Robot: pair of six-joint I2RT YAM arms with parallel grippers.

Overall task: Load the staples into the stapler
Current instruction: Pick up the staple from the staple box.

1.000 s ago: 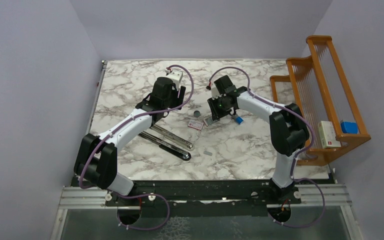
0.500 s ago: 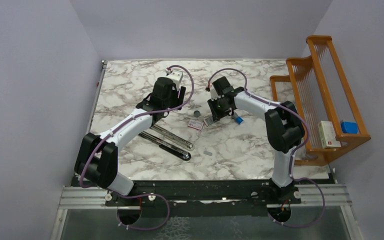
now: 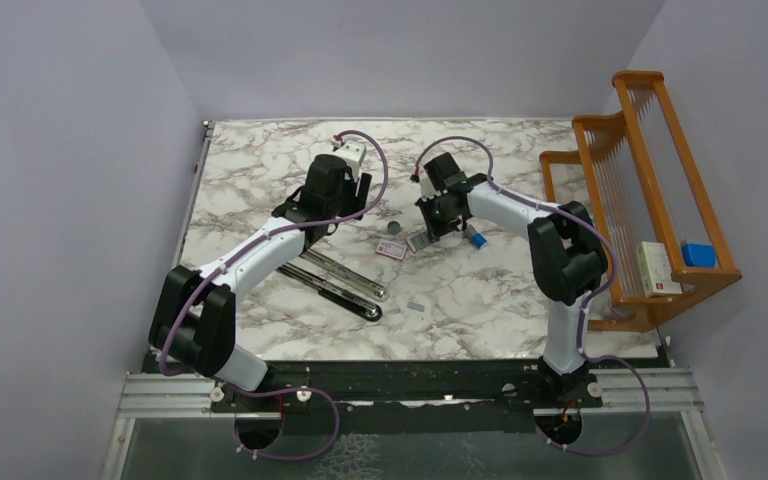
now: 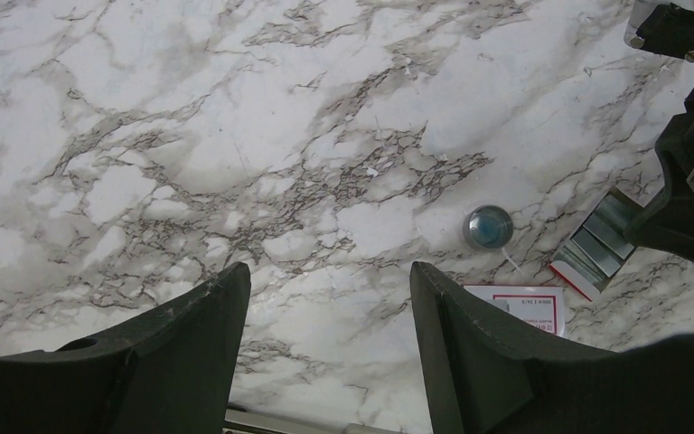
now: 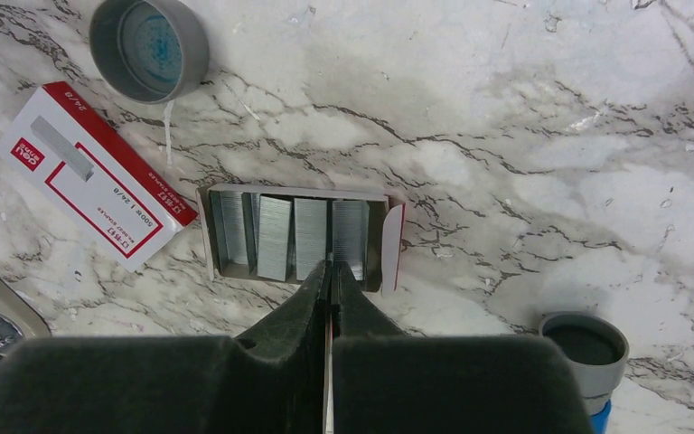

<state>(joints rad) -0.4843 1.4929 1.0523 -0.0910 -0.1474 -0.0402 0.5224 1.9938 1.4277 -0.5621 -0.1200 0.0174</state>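
My right gripper (image 5: 331,269) is pinched nearly closed over the staples (image 5: 274,237) in their tray (image 5: 209,233); my left gripper (image 4: 325,273) gapes, holding nothing.

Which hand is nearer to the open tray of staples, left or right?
Right. The right hand has its closed fingertips at the edge of the tray of staples; the left hand hovers open over the marble table, apart from it.
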